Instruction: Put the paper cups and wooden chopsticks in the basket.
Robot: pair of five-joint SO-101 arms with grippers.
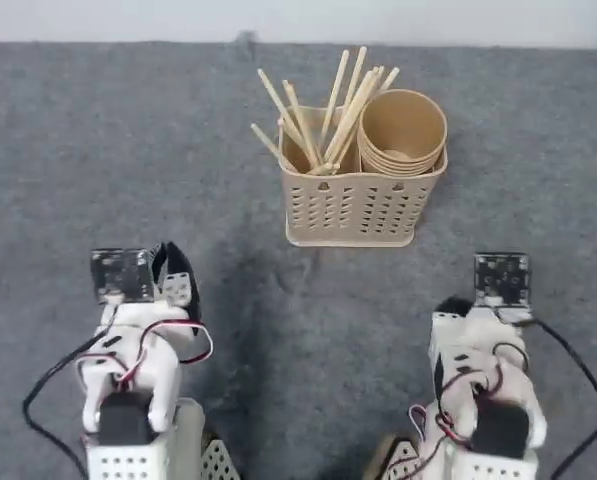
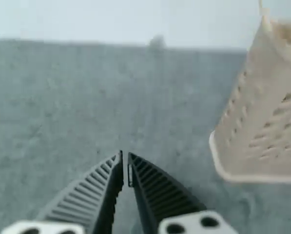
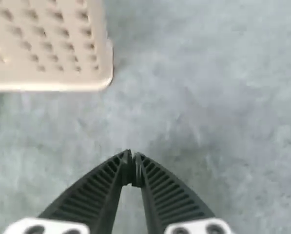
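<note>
A beige perforated basket [image 1: 353, 205] stands on the grey carpet at the middle back. Several wooden chopsticks [image 1: 323, 115] stick up from its left compartment, and a stack of paper cups [image 1: 403, 132] sits in its right one. My left gripper [image 2: 125, 163] is shut and holds nothing, low over the carpet at the front left, with the basket [image 2: 262, 117] ahead and to its right. My right gripper [image 3: 130, 161] is shut too, with nothing in it, at the front right; the basket's lower corner [image 3: 52, 48] lies ahead of it.
The grey carpet [image 1: 128, 150] covers the whole table up to a pale wall at the back. Both arms [image 1: 138, 350] [image 1: 483, 370] are folded back near the front edge, well apart from the basket.
</note>
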